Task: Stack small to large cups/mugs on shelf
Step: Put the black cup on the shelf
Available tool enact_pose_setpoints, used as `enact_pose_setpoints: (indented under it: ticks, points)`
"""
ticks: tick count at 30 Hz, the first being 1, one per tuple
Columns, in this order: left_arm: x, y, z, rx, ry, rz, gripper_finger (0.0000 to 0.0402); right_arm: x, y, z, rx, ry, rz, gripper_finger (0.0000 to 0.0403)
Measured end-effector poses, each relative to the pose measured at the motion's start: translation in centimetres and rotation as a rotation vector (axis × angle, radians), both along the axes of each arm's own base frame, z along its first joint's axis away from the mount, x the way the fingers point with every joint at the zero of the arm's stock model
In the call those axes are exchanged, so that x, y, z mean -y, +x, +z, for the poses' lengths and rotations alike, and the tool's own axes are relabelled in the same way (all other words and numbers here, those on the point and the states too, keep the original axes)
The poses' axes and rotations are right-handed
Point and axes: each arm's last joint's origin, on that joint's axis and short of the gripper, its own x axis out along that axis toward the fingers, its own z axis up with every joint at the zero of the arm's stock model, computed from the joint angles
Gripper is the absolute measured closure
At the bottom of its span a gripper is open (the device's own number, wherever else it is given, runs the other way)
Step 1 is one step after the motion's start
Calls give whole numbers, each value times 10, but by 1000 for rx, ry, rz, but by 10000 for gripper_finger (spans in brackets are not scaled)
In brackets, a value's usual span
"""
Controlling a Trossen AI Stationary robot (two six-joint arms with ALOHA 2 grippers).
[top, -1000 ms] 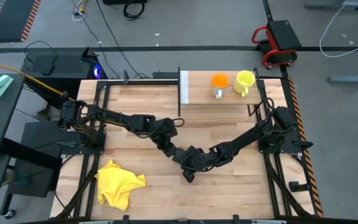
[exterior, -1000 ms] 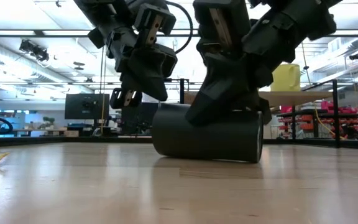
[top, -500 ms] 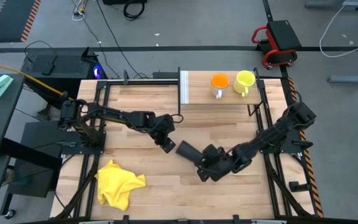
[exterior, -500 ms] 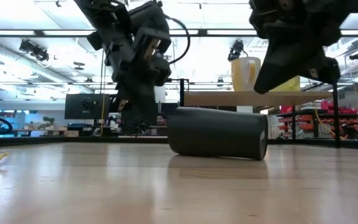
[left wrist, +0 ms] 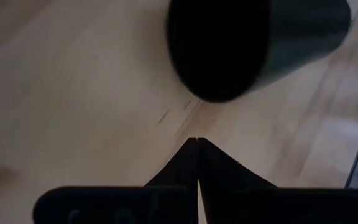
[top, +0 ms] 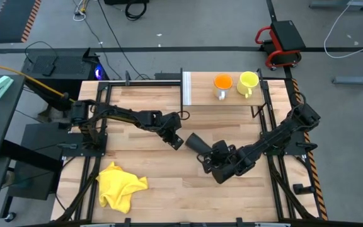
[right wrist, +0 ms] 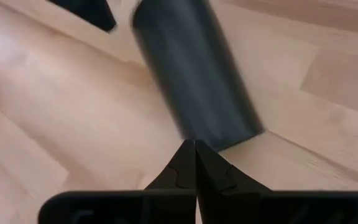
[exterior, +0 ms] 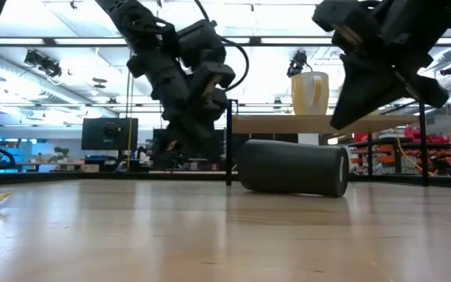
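The black cup (top: 197, 143) was left lying on its side, unheld, flanked by the closed left gripper (top: 177, 142) and closed right gripper (top: 208, 158), presumably for righting.

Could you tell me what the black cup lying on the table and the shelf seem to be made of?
Black cup: probably plastic or coated metal, judging by its smooth, matte, even dark wall with a soft sheen. Shelf: light wood with a pale, grain-like top, plus a white end panel of unclear material.
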Motion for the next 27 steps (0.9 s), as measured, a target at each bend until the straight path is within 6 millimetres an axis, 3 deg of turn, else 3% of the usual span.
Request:
enact_pose_setpoints:
  ticks: [7,12,19,27]
  points:
    - [-24,13,23,90,58,36,382,23,4,-10,-70,5,-103,403]
    - [-28,21,33,129,79,29,382,37,4,-17,-65,9,-161,403]
    - [-29,17,31,77,112,-2,393,28,8,-19,-42,80,-89,403]
    - [-33,15,20,20,113,-17,374,23,6,-18,-26,88,-85,403]
